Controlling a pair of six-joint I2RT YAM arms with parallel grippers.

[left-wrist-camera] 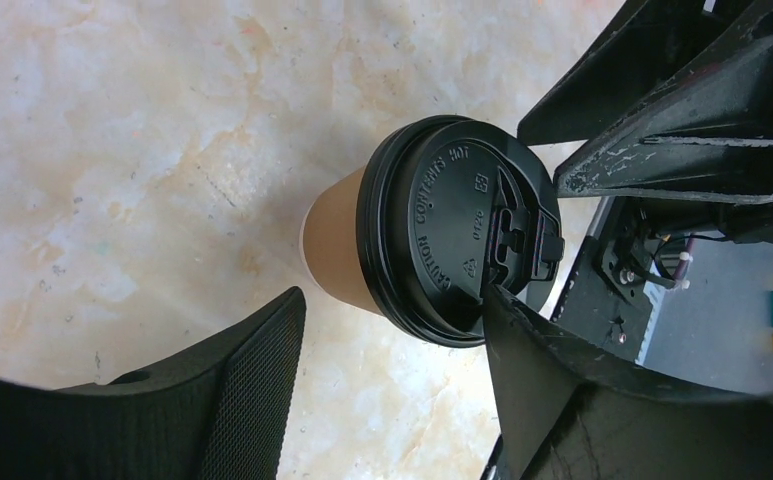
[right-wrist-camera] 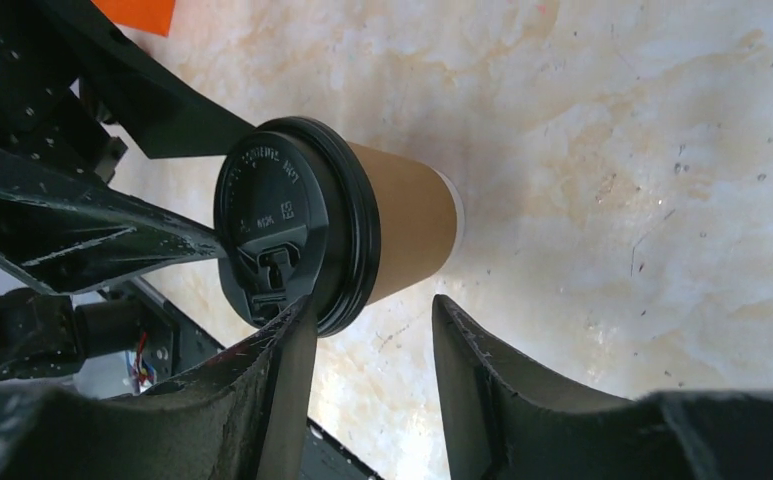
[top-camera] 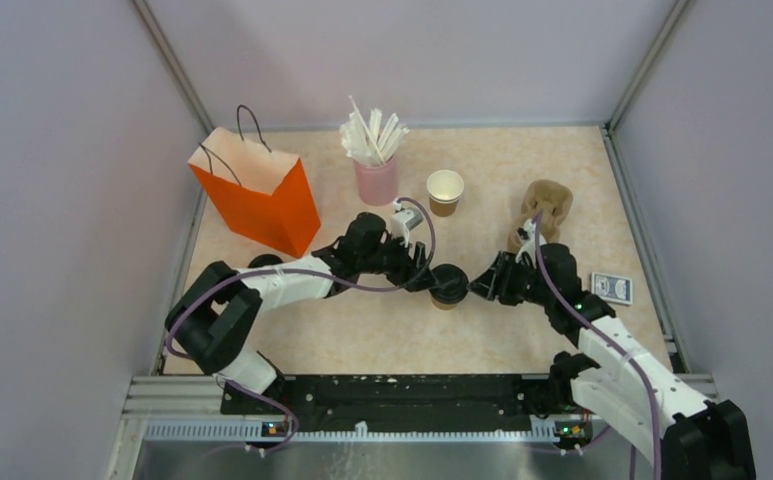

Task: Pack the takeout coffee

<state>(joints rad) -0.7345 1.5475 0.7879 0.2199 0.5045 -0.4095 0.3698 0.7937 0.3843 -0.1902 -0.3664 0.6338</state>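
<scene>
You are early in the job: nothing is packed as far as these views show. One lidded cup (top-camera: 448,287) stands upright on the bench (top-camera: 362,330) in the middle of the overhead frame, with both arms reaching in on it from either side. Its black lid (left-wrist-camera: 457,225) sits fully on.

Your left end effector (left-wrist-camera: 392,300) has its fingers apart, the cup between and just beyond the tips, with one tip touching the lid's rim. Your right end effector (right-wrist-camera: 372,303) is also apart, narrower, one tip against the lid's edge. Neither is clamped on the cup.

A second cup (top-camera: 445,190) stands open and lidless in the upper middle, showing its white inside and brown outer side. To the right of it the pulp carrier (top-camera: 545,208) holds no cup. The orange bag (top-camera: 259,195) stands at upper left; you cannot see what is inside it. The pink cup (top-camera: 376,182) beside it holds white straws.

By my judgement, lidding the second cup, loading both and bagging them are all left.
</scene>
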